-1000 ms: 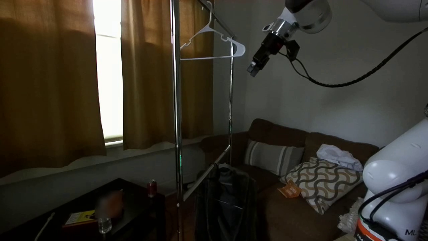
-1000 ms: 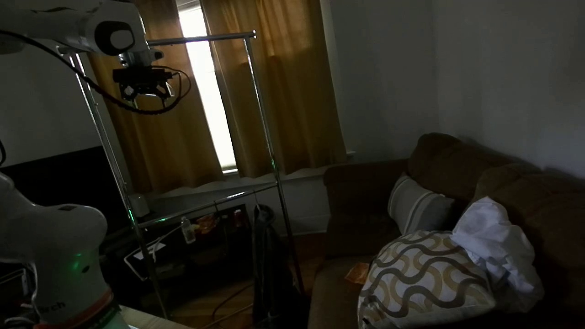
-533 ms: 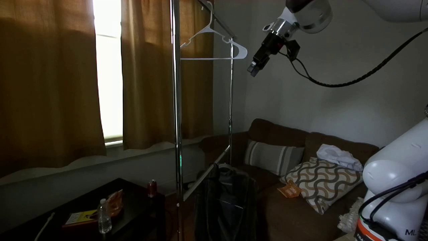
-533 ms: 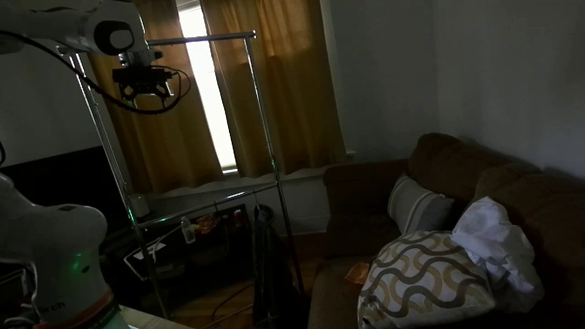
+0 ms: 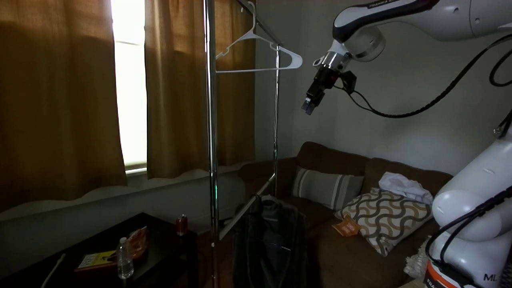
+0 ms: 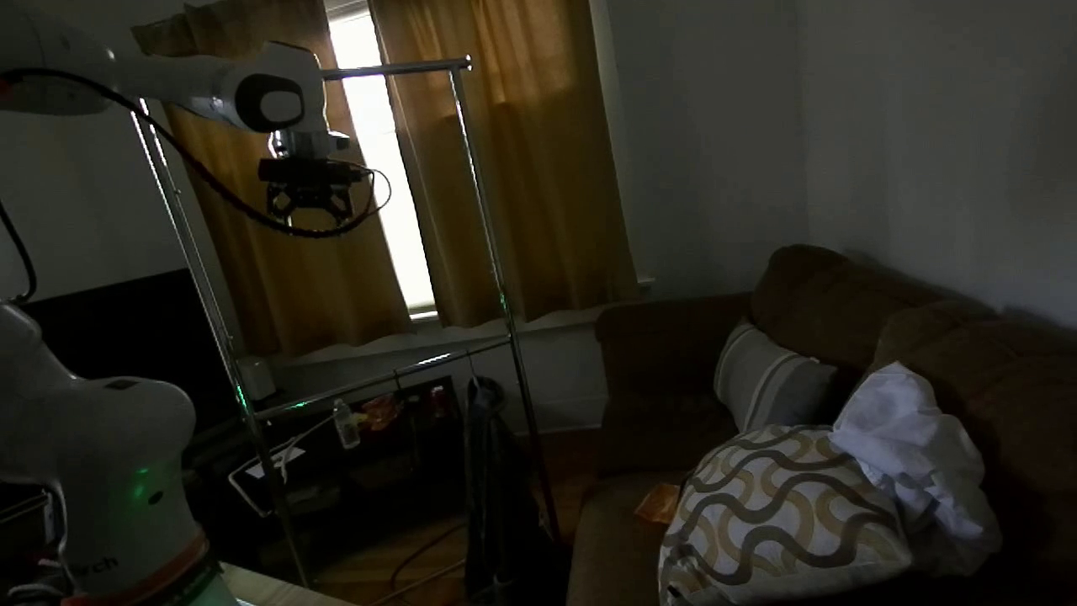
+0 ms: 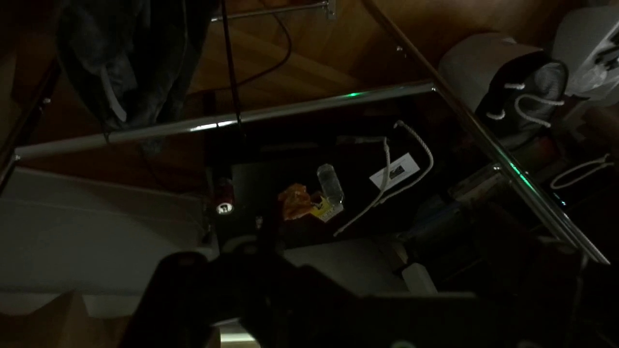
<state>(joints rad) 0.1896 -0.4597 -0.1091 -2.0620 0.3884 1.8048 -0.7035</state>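
My gripper [image 5: 308, 107] hangs high in the air beside the metal clothes rack [image 5: 212, 120], pointing down, its fingers spread in an exterior view [image 6: 313, 220] with nothing seen between them. A white plastic hanger [image 5: 251, 35] is on the rack's top rail; its near end is up and to the left of the fingertips, apart from them in that view. On the lower rail hangs a dark garment [image 5: 272, 244], also seen as a dark garment [image 7: 140, 58] in the wrist view. There, my gripper [image 7: 402, 244] is a dark silhouette along the bottom.
A black low table [image 5: 160, 226] bears a plastic bottle [image 5: 125, 260], a red can [image 5: 182, 225], an orange bag [image 7: 296, 200] and a white cord [image 7: 425, 154]. The brown sofa [image 6: 673, 353] has a patterned pillow [image 6: 782, 513], white cloth [image 6: 913, 438] and an orange packet [image 5: 346, 227].
The arm has come down; the gripper is lower in both exterior views and shifted rightward, still spread. The white hanger has swung slightly to the right.
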